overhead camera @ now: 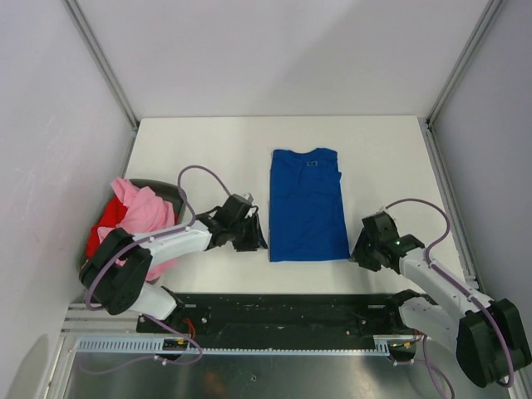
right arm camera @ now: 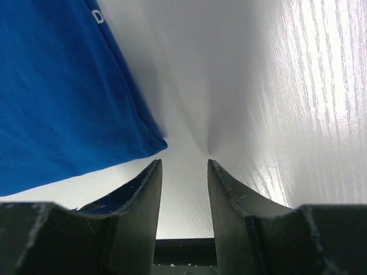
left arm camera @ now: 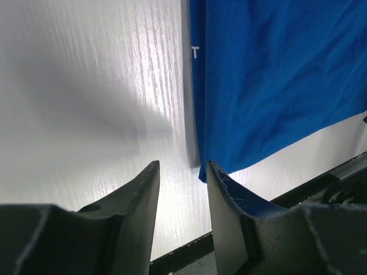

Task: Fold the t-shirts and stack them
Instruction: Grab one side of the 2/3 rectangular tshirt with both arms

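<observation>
A blue t-shirt (overhead camera: 306, 204) lies folded lengthwise at the centre of the white table (overhead camera: 199, 150), with the left gripper (overhead camera: 254, 238) and right gripper (overhead camera: 358, 252) open and empty beside its lower corners, and a pink t-shirt (overhead camera: 143, 208) and red t-shirt (overhead camera: 100, 238) heaped at centre left.

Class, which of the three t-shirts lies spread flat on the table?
The blue t-shirt, flat in the middle; the pink t-shirt and red t-shirt sit crumpled in a heap at the left.

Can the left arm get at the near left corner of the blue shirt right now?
Probably yes: the left pincer stands open right beside that corner of the blue shirt, with only bare table between.
</observation>
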Tool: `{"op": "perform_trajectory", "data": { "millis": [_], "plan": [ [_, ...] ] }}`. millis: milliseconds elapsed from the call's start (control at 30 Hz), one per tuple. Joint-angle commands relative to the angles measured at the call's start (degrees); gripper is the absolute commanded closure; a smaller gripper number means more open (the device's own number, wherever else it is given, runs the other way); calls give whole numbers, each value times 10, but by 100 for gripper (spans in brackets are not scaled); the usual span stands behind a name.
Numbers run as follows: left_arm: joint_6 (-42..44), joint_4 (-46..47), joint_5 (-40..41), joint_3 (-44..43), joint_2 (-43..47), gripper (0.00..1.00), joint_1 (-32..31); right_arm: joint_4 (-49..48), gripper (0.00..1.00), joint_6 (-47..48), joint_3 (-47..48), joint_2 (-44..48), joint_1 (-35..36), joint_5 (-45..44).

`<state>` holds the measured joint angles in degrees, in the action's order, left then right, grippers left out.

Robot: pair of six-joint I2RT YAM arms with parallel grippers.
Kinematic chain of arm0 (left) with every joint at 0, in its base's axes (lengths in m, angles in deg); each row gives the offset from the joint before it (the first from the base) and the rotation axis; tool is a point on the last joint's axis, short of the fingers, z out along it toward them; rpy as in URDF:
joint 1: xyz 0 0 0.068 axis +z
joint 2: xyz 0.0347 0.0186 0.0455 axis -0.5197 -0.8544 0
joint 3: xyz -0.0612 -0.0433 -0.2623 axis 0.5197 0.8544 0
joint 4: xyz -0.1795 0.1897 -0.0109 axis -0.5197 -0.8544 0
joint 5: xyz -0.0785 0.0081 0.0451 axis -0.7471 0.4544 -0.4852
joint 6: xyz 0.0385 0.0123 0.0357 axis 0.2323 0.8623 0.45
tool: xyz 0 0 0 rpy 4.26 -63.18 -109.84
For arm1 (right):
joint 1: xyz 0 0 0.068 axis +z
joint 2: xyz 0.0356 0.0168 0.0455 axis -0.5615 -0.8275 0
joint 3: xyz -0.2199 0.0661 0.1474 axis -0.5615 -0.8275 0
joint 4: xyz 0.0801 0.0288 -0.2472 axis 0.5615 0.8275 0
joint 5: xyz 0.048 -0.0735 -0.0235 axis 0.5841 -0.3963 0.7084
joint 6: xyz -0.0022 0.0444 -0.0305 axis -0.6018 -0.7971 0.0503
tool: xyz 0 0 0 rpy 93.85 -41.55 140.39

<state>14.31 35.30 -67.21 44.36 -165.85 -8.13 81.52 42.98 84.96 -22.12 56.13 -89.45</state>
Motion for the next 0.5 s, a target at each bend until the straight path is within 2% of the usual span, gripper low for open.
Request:
{"op": "perform_trajectory", "data": {
  "millis": [0, 467],
  "plan": [
    [-34, 52, -28, 21, 21, 57, -12, -15, 58, -15, -4, 26, -4, 13],
    [-96, 88, -16, 65, 23, 57, -26, -69, 58, -26, -35, 32, -6, 28]
  ]
}}
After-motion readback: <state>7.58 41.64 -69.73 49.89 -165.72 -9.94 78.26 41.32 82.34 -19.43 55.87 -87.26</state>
